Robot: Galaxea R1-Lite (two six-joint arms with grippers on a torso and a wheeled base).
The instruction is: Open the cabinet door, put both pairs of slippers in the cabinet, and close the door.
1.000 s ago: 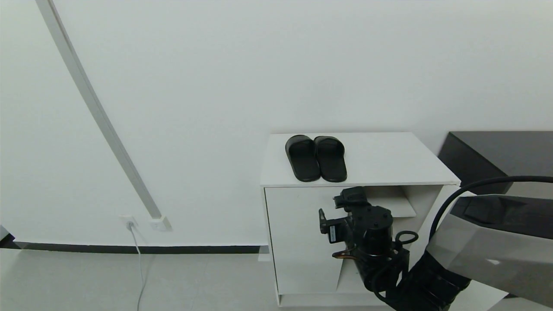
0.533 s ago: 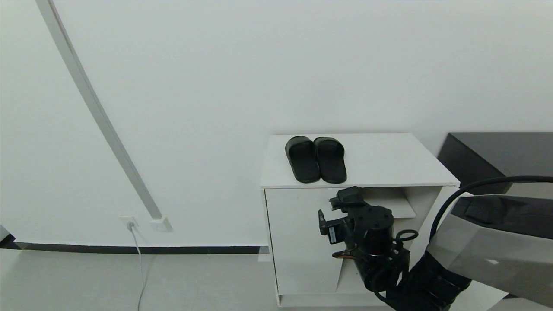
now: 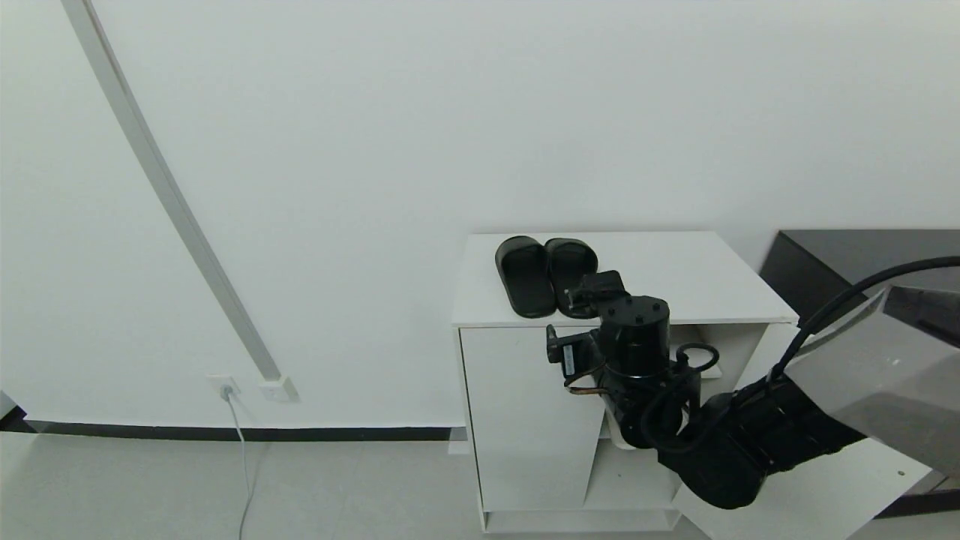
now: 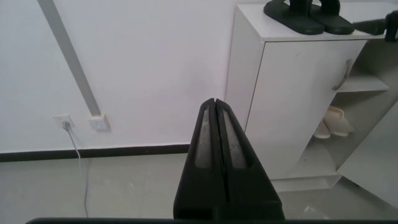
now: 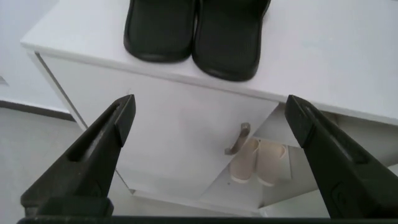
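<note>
head: black slippers (image 3: 547, 285) side by side on cabinet (image 3: 675, 277) top; right gripper (image 3: 592, 291) just beside them at front edge; cabinet door (image 3: 795, 487) swung open | left wrist: left gripper (image 4: 214, 124) pressed closed, empty, well apart from cabinet; beige slippers (image 4: 334, 121) on inner shelf | right wrist: right gripper spread wide, holding nothing.

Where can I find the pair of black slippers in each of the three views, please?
Head view: black slippers on the cabinet top, toward its left end.
Left wrist view: black slippers on the same top, above the closed door.
Right wrist view: black slippers near the top's front edge, above the door handle.
Shared landmark: the white cabinet top.
</note>
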